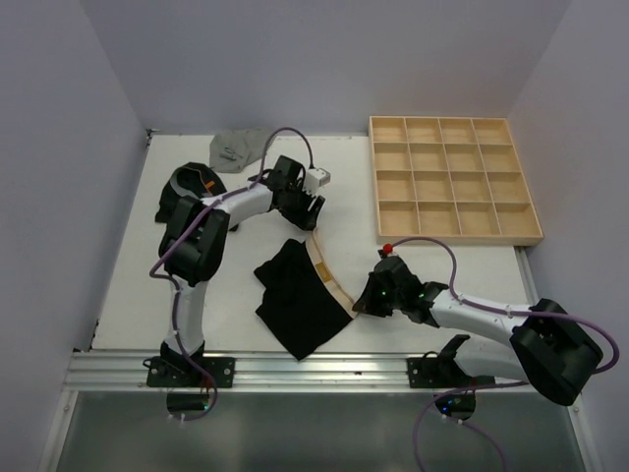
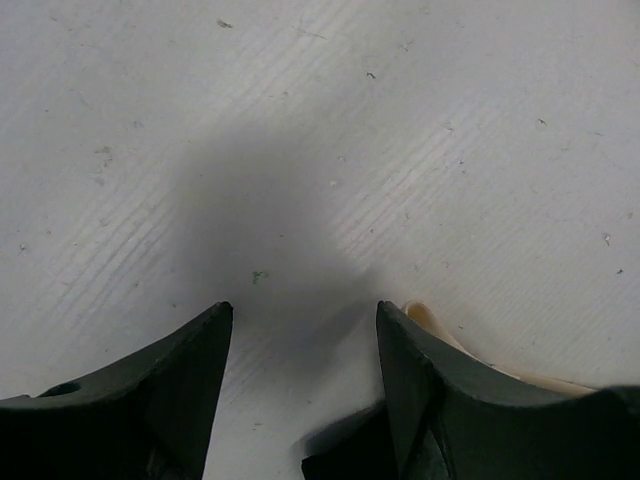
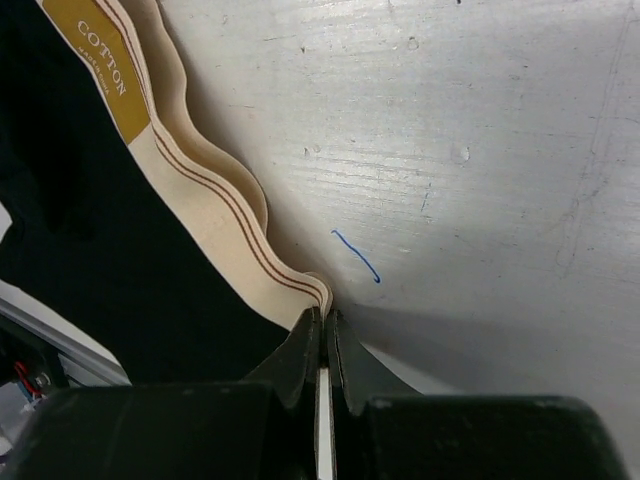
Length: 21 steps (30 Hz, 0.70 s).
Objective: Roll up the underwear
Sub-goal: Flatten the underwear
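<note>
The right pincer (image 3: 320,312) is closed on the end of the tan waistband (image 3: 200,190) of the black underwear (image 1: 295,305), which lies spread by the middle of the tabletop's (image 1: 462,265) near edge. The left pincer (image 2: 305,310) stands open at the waistband's far end, gripping nothing. A wooden tray (image 1: 457,238) fills the far right corner, its compartments showing bare wood. Grey underwear (image 1: 236,147) lies by the far edge. A dark shape (image 1: 165,208) is mostly hidden by the left arm.
</note>
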Each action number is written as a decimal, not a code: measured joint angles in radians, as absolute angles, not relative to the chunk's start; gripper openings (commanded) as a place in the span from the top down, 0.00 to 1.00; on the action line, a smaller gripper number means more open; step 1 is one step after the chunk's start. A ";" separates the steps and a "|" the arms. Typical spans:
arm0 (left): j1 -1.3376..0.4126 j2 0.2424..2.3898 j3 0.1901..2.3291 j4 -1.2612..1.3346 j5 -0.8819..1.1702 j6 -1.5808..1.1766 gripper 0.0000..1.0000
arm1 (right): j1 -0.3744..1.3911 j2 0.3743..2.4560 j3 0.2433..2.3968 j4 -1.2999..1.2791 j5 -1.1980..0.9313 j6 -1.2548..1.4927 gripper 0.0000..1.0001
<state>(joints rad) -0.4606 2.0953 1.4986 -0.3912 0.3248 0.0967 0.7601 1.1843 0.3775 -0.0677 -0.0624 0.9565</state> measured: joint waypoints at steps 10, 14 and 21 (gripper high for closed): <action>-0.444 2.059 1.431 -0.338 0.491 0.279 0.33 | 0.750 1.166 0.400 -0.147 -0.048 0.905 1.00; -0.364 2.092 1.579 -0.497 0.696 0.554 0.35 | 0.712 1.106 0.406 -0.243 -0.017 0.865 1.00; -0.320 2.122 1.705 -0.738 0.863 1.181 0.31 | 0.697 1.085 0.406 -0.303 -0.010 0.827 1.00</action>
<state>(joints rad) -0.3202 2.1223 1.7046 -0.7376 0.8635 1.1809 0.6971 1.0851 0.4057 -0.3035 -0.0097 0.8272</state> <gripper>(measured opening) 0.678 0.027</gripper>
